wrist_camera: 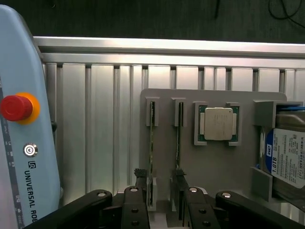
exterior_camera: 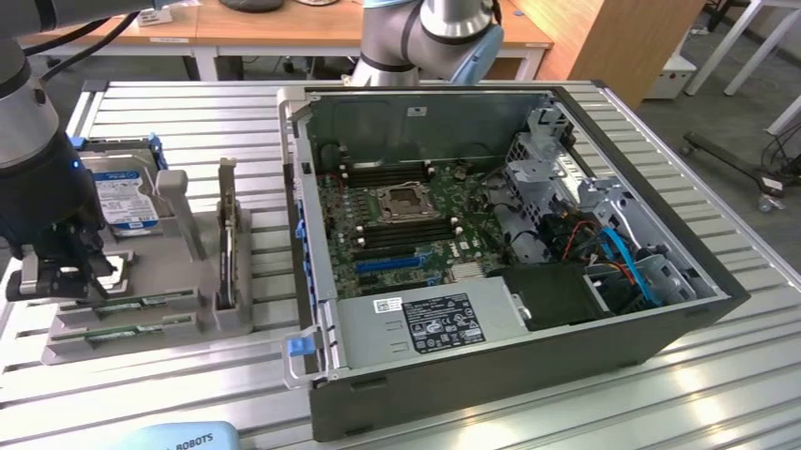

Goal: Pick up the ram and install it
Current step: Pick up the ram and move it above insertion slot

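One pale blue teach pendant [wrist_camera: 28, 157] with a round red button, nearest of all, at the near edge of the ribbed aluminium table [exterior_camera: 188, 122]. Just beyond it, at the exterior view's left, a flat grey plastic holder [wrist_camera: 209, 167] with slots and pockets. Standing on edge in two parallel slots there: first ram stick [wrist_camera: 151, 143], a long narrow green circuit board, and second ram stick [wrist_camera: 178, 138], its twin, just beside it. Over the near ends of both, a black two-finger gripper [wrist_camera: 159, 173], fingers spread apart, clasping nothing; first ram stick in line with the gap, second ram stick in line with one finger; contact impossible to tell. Farther along the holder, a square silver CPU chip [wrist_camera: 218, 123] flat in its pocket, then a boxy silver hard drive [wrist_camera: 286, 160] with a blue-white label, propped on edge. To the exterior view's right, apart from the holder, an open dark grey computer case [exterior_camera: 501, 375], green motherboard [exterior_camera: 344, 202] exposed, long dark memory slots [exterior_camera: 388, 172] flanking a square processor socket [exterior_camera: 407, 202]. Farthest, wooden desks [exterior_camera: 313, 28] behind the table.
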`<state>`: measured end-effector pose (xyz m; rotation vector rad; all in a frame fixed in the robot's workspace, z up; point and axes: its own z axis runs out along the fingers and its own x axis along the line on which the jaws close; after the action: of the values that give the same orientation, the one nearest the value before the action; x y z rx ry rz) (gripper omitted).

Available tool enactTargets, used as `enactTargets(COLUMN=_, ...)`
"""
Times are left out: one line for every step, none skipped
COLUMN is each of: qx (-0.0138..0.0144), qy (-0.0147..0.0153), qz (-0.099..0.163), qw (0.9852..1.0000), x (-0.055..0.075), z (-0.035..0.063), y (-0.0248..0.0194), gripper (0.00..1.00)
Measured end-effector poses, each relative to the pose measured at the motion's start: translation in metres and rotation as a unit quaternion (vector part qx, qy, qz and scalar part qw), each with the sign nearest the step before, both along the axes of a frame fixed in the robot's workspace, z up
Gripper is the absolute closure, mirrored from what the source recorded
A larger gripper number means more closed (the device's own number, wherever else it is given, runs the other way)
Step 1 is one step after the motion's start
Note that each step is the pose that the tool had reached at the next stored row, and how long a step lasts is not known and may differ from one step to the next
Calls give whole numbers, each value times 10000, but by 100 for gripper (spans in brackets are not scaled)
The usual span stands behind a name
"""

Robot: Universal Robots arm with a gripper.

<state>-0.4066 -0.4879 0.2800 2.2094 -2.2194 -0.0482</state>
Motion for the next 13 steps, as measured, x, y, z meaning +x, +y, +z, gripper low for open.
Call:
enactTargets(qx=0, qy=0, qz=-1, qw=10000, x=0, z=-1, y=22, gripper=65)
enactTargets(qx=-1, qy=0, qz=-2, qw=10000, x=0, z=-1, y=39, gripper=65)
enactTargets(qx=0, qy=0, qz=-4, qw=10000, x=-1, z=-1, y=48, gripper=65)
enactTargets(qx=0, qy=-1, qz=-3, qw=10000, x=0, z=-2, y=47, gripper=65)
enactTargets(qx=0, qy=0, qz=-3, qw=10000, x=0, z=-2, y=47, gripper=65)
enactTargets(qx=0, qy=0, qz=-3, qw=10000, x=0, z=-2, y=47, gripper=65)
enactTargets(qx=-1, qy=0, qz=-3, qw=10000, x=0, z=-2, y=47, gripper=65)
enactTargets(qx=0, qy=0, qz=-3, qw=10000, x=0, z=-6, y=48, gripper=65)
enactTargets(qx=0, qy=-1, qz=-2, qw=10000, x=1, z=-16, y=48, gripper=65)
enactTargets(qx=0, qy=0, qz=-3, qw=10000, x=0, z=-30, y=48, gripper=65)
enactTargets(qx=-1, qy=0, qz=-2, qw=10000, x=0, z=-46, y=48, gripper=65)
enactTargets(qx=0, qy=0, qz=-2, qw=10000, x=0, z=-62, y=47, gripper=65)
enactTargets(qx=0, qy=0, qz=-3, qw=10000, x=0, z=-80, y=48, gripper=65)
